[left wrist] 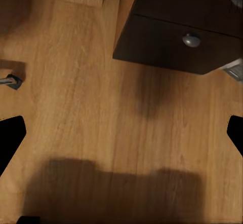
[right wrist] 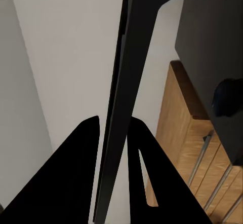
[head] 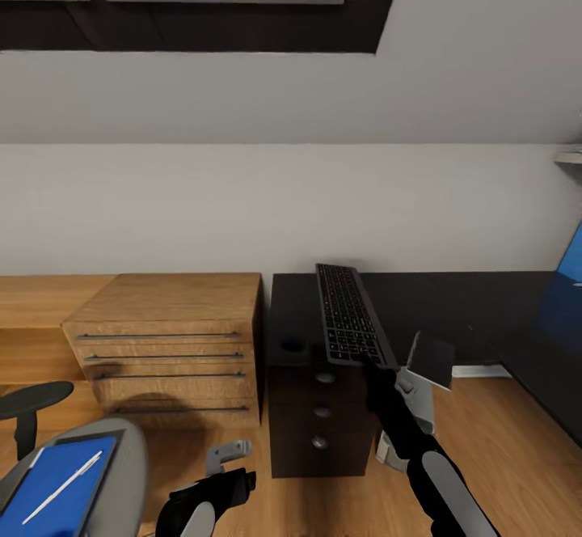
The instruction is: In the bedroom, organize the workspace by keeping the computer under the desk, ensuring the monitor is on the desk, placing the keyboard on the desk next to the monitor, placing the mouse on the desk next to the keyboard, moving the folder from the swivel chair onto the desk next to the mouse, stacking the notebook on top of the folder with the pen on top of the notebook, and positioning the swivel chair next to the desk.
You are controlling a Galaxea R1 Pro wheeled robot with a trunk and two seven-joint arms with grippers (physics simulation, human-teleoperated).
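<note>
Above desk (head: 453, 298), keyboard (head: 349, 315) lengthwise toward wall, seemingly pinched by right tool (head: 380, 375).

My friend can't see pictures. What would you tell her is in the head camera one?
The robot's right gripper holds a black keyboard by its near end, above the black desk. At lower left, a white pen lies on a blue folder on the grey swivel chair, beside a light wooden drawer unit.
</note>
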